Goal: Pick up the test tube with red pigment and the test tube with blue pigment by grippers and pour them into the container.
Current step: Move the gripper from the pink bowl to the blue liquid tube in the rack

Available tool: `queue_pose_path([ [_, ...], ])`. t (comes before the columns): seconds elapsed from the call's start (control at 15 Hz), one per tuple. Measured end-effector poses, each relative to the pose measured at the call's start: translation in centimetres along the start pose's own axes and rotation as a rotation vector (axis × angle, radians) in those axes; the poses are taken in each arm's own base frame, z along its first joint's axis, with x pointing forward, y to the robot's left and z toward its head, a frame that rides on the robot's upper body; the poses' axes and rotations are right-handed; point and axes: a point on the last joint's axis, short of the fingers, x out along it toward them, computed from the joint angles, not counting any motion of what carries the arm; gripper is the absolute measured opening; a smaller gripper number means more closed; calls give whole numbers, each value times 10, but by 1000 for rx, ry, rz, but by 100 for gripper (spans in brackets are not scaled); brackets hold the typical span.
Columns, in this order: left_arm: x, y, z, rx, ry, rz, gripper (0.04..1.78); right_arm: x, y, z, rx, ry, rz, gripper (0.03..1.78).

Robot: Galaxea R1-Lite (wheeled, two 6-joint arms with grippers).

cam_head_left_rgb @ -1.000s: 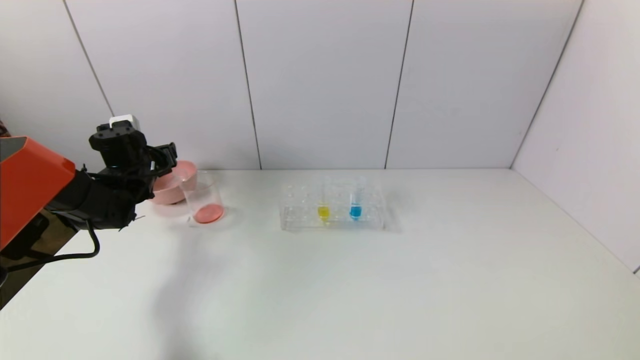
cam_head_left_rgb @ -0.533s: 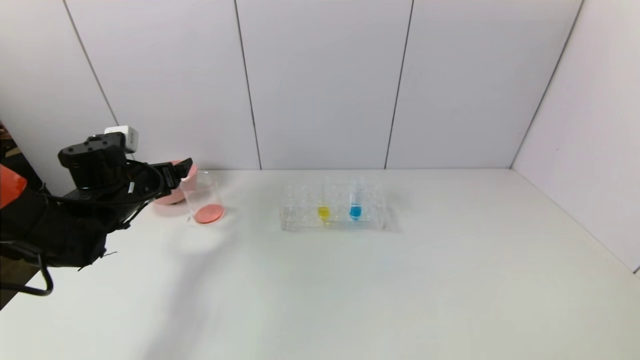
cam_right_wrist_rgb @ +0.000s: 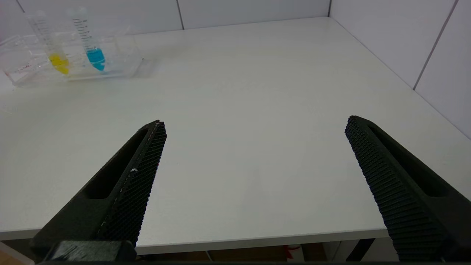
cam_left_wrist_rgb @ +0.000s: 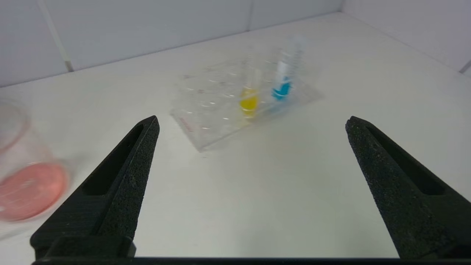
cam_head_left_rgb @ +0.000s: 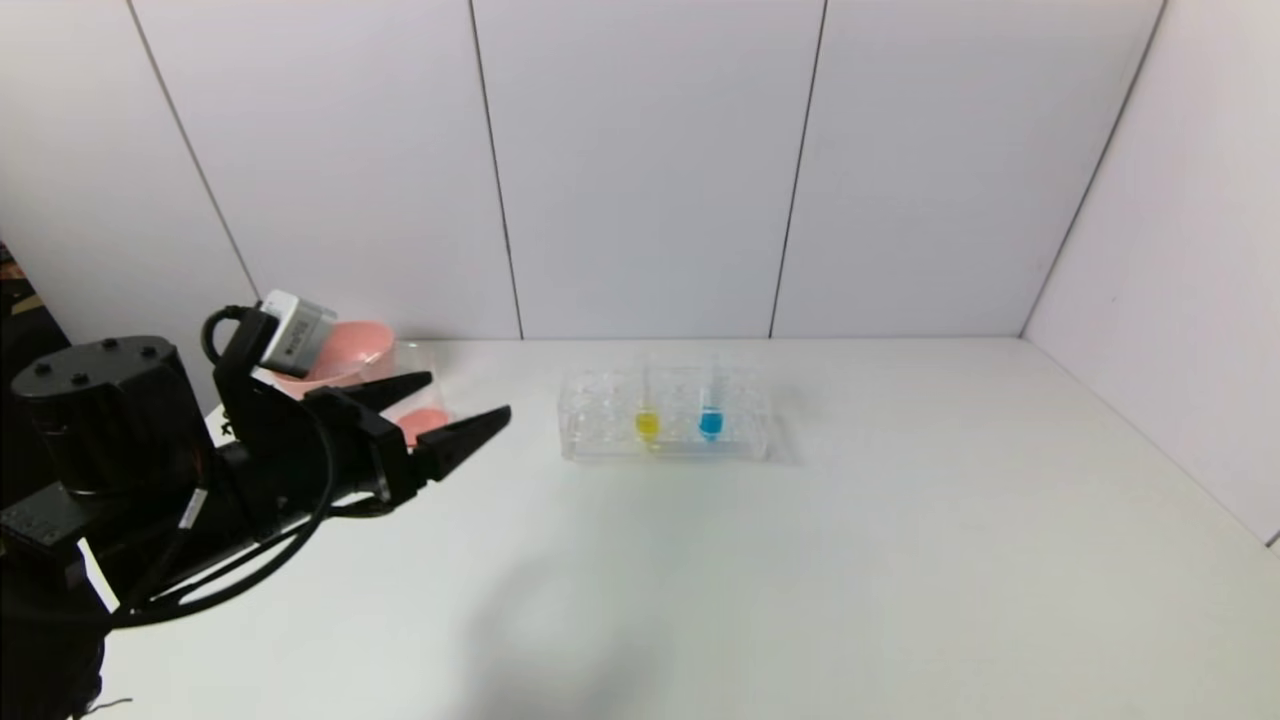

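The test tube with blue pigment [cam_head_left_rgb: 711,402] stands upright in the clear rack [cam_head_left_rgb: 600,440] at mid table; it also shows in the left wrist view [cam_left_wrist_rgb: 282,85] and the right wrist view [cam_right_wrist_rgb: 94,53]. No test tube with red pigment is in view. The glass beaker [cam_head_left_rgb: 412,362], with red liquid [cam_head_left_rgb: 424,421] at its bottom, stands left of the rack, partly behind my left gripper [cam_head_left_rgb: 469,394]. That gripper is open and empty and points toward the rack [cam_left_wrist_rgb: 206,121]; the beaker [cam_left_wrist_rgb: 25,176] lies beside one finger. My right gripper [cam_right_wrist_rgb: 255,121] is open and empty, above the table's near edge.
A tube with yellow liquid [cam_head_left_rgb: 647,408] stands in the rack beside the blue one. A pink bowl [cam_head_left_rgb: 350,345] sits behind the beaker at the back left. White walls close the back and the right side. Bare tabletop [cam_head_left_rgb: 800,580] lies in front of the rack.
My left arm has swung away from the pink bowl and beaker. Its gripper now is in front of the beaker, pointing right toward the rack. The tubes have not moved.
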Motion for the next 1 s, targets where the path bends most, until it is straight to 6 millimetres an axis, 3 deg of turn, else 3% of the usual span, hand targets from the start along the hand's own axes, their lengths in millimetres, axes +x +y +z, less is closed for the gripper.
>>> queue_pose_path([
  [0.2, 9, -56, -10, 4, 42, -171, 176, 0, 0, 0, 0, 0, 0, 177],
  [0.33, 24, -90, -17, 12, 55, -174, 176, 0, 0, 0, 0, 0, 0, 177],
  [0.67, 98, -159, -30, 23, -1, 112, 176, 0, 0, 0, 0, 1, 0, 177],
  [1.0, 174, -196, -45, 30, -50, 475, 176, 0, 0, 0, 0, 0, 0, 177],
])
